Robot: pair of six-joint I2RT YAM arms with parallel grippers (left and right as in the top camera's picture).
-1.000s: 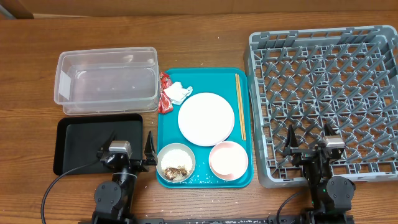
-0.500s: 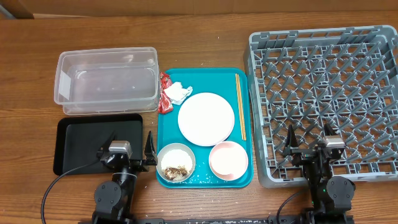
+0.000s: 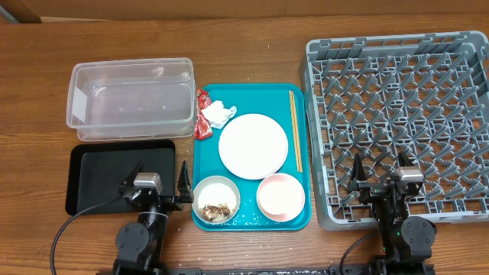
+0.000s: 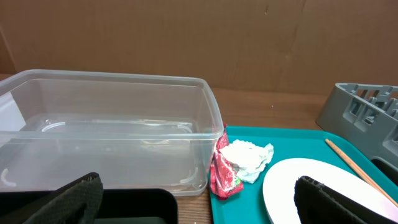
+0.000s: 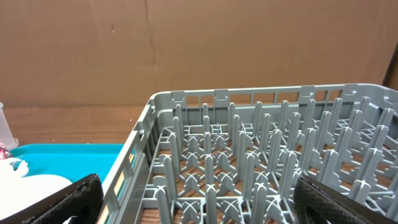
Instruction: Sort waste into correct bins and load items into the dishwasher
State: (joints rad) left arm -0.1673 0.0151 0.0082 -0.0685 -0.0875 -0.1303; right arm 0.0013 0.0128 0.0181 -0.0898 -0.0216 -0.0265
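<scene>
On the teal tray [image 3: 205, 153] lie a crumpled red wrapper [image 3: 202, 114], a white napkin [image 3: 218, 114], a round white plate [image 3: 253, 145], wooden chopsticks [image 3: 295, 130], a white bowl [image 3: 216, 200] holding rice and brown scraps, and a pink-lined bowl [image 3: 280, 195]. The clear tub [image 3: 130, 99] and the black tray [image 3: 99, 172] sit left of it. The grey dish rack [image 3: 405, 122] stands at the right. My left gripper [image 3: 159, 186] is open and empty at the front, over the black tray's near edge. My right gripper [image 3: 380, 182] is open and empty over the rack's front edge. The left wrist view shows the wrapper [image 4: 225, 171], the napkin [image 4: 249, 158] and the tub [image 4: 106, 124].
The rack's upright pegs [image 5: 249, 162] fill the right wrist view, with the teal tray's edge [image 5: 62, 152] to their left. A brown cardboard wall [image 4: 186, 37] stands behind the table. Bare wooden tabletop [image 3: 244, 46] runs along the back.
</scene>
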